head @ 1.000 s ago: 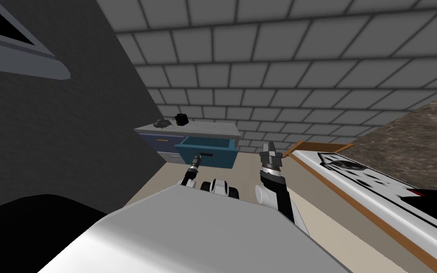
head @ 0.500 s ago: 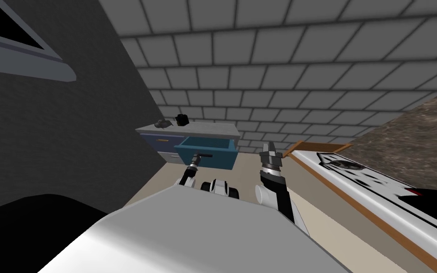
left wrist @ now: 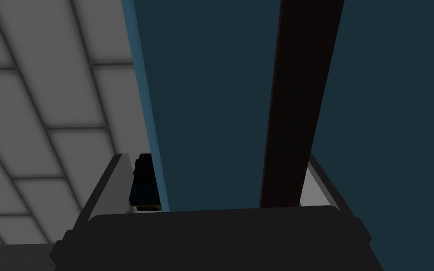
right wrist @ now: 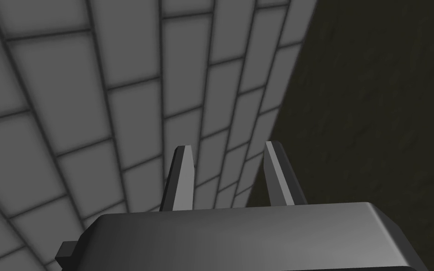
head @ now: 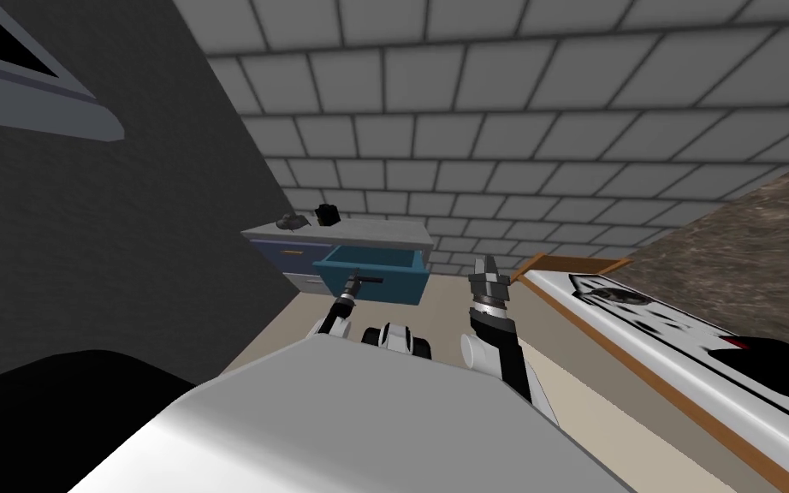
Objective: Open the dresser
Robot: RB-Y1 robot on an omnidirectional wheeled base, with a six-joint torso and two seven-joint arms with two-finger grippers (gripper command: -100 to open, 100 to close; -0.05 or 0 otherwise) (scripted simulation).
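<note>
As far as I am judging it, the task is nearly done. The dresser [head: 384, 232] is standing against the tiled wall [head: 513, 128], ahead of me and a little to my left, close to where the dark wall [head: 127, 222] is meeting it. One teal drawer [head: 384, 278] is standing well out of the dresser's front, and its open inside is showing from above. I think what is remaining is only to draw it a little further, if more is wanted, and then to take the hand away.

The left hand [head: 355, 285] is reaching to the dark bar handle [left wrist: 301, 103] on the drawer's front. In the left wrist view its fingers [left wrist: 115, 181] are standing wide apart and are not clamping. The bar is passing between them and lying against one finger, while the other finger is standing past the edge of the drawer's front. So the hand seems to be hooking the handle rather than squeezing it. The right hand [head: 489, 272] is pointing upward, idle and well apart from the dresser, with its fingers [right wrist: 181, 179] parted and nothing between them.

The dresser is looking low and wide, with a flat grey top. Two small dark things [head: 326, 214] are sitting on that top, near the dark wall. Beside the pulled drawer a dark blue drawer front [head: 286, 254] is sitting closed, with a pale grey one [head: 303, 281] under it.
</note>
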